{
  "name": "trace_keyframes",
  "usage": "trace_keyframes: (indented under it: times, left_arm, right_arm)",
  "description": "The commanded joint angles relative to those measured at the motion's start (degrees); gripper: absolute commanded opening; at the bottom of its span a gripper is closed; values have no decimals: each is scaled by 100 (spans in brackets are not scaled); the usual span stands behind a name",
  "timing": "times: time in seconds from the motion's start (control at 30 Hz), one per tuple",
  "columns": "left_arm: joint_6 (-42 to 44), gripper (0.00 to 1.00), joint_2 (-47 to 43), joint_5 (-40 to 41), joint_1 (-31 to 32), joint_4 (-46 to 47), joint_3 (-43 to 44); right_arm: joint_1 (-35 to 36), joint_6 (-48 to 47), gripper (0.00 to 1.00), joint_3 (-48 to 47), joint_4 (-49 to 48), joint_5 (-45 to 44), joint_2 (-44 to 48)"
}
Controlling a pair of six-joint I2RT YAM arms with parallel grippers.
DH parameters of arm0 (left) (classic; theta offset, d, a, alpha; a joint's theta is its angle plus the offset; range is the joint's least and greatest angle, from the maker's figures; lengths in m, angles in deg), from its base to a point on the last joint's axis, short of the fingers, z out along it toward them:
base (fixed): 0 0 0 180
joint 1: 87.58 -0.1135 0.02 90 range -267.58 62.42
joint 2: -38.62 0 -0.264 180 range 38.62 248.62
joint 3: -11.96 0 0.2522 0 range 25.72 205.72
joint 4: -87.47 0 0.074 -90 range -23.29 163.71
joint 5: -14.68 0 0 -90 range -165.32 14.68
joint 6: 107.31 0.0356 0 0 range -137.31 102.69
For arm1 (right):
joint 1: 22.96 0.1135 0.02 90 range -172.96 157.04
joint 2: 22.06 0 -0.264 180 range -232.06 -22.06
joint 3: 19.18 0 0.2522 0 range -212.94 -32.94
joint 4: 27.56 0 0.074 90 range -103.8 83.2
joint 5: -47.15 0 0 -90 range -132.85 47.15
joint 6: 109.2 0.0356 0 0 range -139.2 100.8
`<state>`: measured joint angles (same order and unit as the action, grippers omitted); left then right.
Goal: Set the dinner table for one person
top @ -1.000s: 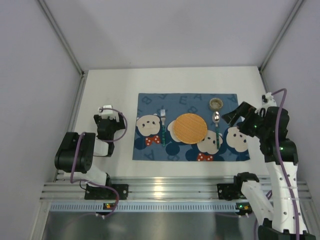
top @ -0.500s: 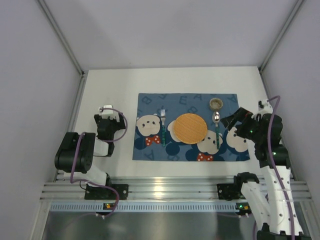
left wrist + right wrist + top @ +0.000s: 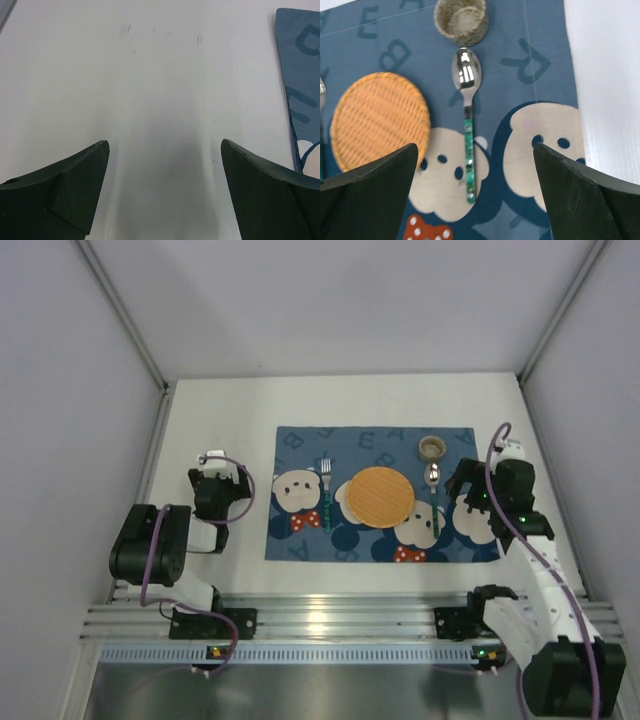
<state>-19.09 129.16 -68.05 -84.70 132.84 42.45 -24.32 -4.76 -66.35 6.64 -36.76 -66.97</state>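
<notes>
The white dinner table [image 3: 220,410] carries a blue cartoon-bear placemat [image 3: 300,445]. On the placemat lie an orange woven plate [image 3: 379,496], a fork [image 3: 325,492] to its left, a green-handled spoon [image 3: 433,498] to its right and a small speckled cup [image 3: 432,448] above the spoon. The plate [image 3: 379,120], spoon [image 3: 467,125] and cup [image 3: 460,21] also show in the right wrist view. My right gripper [image 3: 464,490] is open and empty, above the placemat's right part, just right of the spoon. My left gripper [image 3: 218,483] is open and empty over bare table [image 3: 160,75], left of the placemat [image 3: 302,90].
Grey walls and metal frame posts [image 3: 120,315] enclose the table. An aluminium rail [image 3: 330,620] with the arm bases runs along the near edge. Bare table [image 3: 605,75] lies right of the placemat.
My right arm has swung in and down toward the placemat's right part, the gripper still open. The left arm and the table items have not moved.
</notes>
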Motion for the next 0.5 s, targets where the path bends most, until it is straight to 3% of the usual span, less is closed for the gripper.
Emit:
trace_keyframes:
  times: [0.0, 0.1, 0.27, 0.47]
  left_arm:
    - [2, 99, -54, -85, -33, 415, 120]
    - [2, 98, -45, -76, -33, 424, 111]
    - [2, 98, -45, -85, -33, 423, 120]
    - [11, 98, -45, -85, -33, 415, 120]
  right_arm:
    - [75, -75, 100, -210, -1216, -617, -840]
    - [93, 191, 99, -779, -1332, -1301, -1879]
    - [277, -397, 100, -1027, -1561, -2084, -2881]
    - [304, -442, 100, -1133, -2264, -1848, -3515]
